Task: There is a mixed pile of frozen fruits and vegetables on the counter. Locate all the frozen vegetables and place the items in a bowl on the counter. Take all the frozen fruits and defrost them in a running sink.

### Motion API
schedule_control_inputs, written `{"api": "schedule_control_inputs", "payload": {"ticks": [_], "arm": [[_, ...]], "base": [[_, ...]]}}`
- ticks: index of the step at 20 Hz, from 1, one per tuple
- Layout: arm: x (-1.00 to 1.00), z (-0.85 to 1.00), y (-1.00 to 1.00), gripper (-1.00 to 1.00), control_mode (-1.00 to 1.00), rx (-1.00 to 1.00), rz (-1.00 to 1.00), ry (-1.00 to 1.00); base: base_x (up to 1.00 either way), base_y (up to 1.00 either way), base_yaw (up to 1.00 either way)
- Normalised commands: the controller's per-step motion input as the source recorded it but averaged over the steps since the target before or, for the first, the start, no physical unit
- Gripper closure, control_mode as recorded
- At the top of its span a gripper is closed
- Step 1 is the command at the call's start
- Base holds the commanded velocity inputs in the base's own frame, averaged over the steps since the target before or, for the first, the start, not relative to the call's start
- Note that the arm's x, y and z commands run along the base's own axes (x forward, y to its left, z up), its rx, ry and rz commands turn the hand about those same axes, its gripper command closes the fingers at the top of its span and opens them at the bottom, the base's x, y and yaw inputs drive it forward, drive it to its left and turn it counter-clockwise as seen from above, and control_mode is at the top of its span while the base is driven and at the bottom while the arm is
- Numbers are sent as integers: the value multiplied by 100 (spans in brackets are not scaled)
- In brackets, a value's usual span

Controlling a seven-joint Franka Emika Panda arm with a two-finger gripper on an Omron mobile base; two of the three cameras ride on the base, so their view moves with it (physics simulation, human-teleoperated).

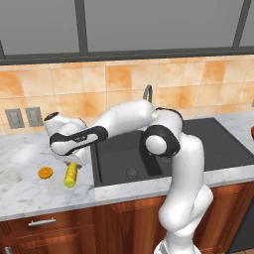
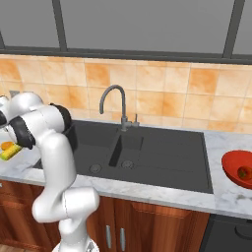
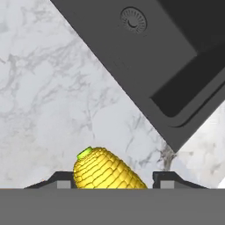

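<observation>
One arm bent low, pincer (image 3: 112,183) astride corn cob (image 3: 107,170).

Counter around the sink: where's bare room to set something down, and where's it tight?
Free: marble counter between the outlets and the orange half, and the strip in front of the sink. Tight: by the sink's left rim, where the gripper closes on the corn cob. The red bowl takes the right end.

White-grey marble counter (image 1: 30,191) on brown wooden cabinets, black sink (image 1: 129,154) set into it. Left of sink: orange half (image 1: 45,172) and yellow corn cob (image 1: 71,175) near each other. Right of sink: red bowl (image 2: 237,169).
</observation>
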Motion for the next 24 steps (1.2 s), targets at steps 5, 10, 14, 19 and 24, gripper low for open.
{"api": "schedule_control_inputs", "payload": {"ticks": [5,10,14,19,24], "arm": [[-1,33,-88,100,-100,15,1,0],[0,9,-73,100,-100,16,12,1],[-2,0,-74,100,-100,15,13,1],[-14,0,-68,100,-100,10,19,0],[-20,5,-67,100,-100,6,18,-2]], "base": [[0,0,0],[0,0,0],[0,0,0],[0,0,0],[0,0,0]]}}
